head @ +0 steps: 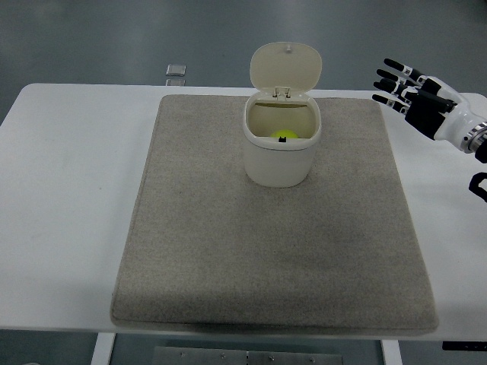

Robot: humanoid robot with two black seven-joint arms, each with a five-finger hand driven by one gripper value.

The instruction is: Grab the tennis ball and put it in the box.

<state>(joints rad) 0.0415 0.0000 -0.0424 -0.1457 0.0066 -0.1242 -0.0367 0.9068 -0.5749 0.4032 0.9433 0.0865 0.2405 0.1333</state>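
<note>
the ball [283, 136] sits down inside the box [281, 156], whose lid [286, 68] stands tipped up at the back. the box rests on the mat [228, 243] on the table [68, 190]. the right hand [417, 95] hangs off at the right edge, fingers spread, empty.

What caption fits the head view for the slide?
Yellow tennis ball inside the lidded cream plastic box on the beige mat; open right hand empty at the right edge.
</note>
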